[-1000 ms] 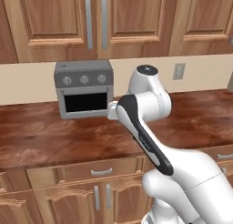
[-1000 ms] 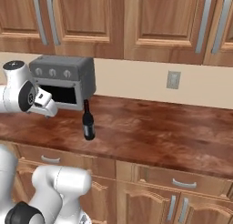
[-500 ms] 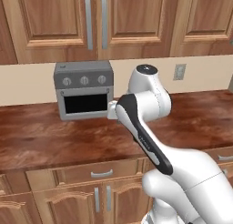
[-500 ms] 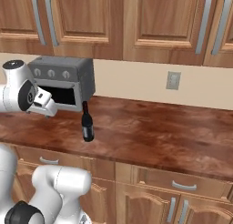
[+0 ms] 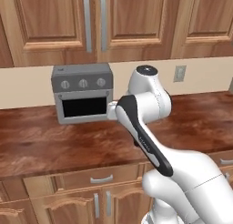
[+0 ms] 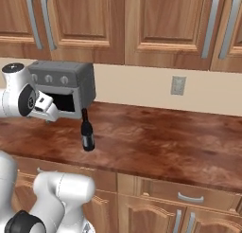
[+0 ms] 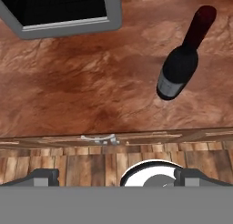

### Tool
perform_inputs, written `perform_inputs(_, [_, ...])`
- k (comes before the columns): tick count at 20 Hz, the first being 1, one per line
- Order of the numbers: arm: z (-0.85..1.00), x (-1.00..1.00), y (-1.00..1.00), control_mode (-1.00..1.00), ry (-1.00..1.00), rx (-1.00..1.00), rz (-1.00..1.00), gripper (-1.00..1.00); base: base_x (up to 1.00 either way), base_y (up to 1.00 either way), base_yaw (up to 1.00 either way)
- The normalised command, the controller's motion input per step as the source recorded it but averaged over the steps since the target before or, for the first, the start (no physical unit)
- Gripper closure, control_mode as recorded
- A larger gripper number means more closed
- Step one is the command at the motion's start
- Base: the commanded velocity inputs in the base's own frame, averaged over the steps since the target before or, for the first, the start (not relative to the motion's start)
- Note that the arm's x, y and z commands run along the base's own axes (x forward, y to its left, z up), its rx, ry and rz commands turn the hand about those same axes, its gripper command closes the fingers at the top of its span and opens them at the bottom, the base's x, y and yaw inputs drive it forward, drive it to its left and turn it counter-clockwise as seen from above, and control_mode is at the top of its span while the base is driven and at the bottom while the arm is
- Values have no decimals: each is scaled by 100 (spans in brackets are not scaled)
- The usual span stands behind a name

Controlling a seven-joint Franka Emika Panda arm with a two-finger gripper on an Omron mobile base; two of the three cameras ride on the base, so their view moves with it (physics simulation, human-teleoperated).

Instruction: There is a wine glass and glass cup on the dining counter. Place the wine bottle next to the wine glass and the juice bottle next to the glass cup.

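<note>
Change since the earlier frames: the bottle and the oven have shifted slightly down and left with the whole counter in the base views; the arm sits in the same spot.

Wine bottle [image 6: 87,132]: slim, near-black, red top, pale grey label low on the body. Stands upright on the wood counter [image 6: 156,137], left of centre in the right base view, long axis vertical, neck up. It is just in front of the right front corner of the grey toaster oven [image 6: 66,87], close to the counter's front edge. In the hand view the wine bottle [image 7: 181,63] lies in the upper right of the frame, seen from above, red top toward the upper right corner, base toward the centre.

Gripper [image 7: 116,176]: fingers spread as wide as they go, one dark tip [image 7: 43,176] at lower left and one at lower right of the hand view, nothing between them, well clear of the bottle.

Toaster oven, left base view [image 5: 84,98]: centre left, behind the arm's elbow.
</note>
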Motion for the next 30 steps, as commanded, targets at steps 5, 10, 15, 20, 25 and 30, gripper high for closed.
perform_inputs(5, [0,0,0,100,0,0,0,-100,26,0,-6])
perform_inputs(10, [0,0,0,100,0,0,0,-100,0,0,-1])
perform_inputs(15, [0,0,0,100,0,0,0,-100,0,0,0])
perform_inputs(20, [0,0,0,100,0,0,0,-100,0,0,0])
perform_inputs(25, [0,0,0,100,0,0,0,-100,0,0,0])
perform_inputs(30, [0,0,0,100,0,0,0,-100,0,0,0])
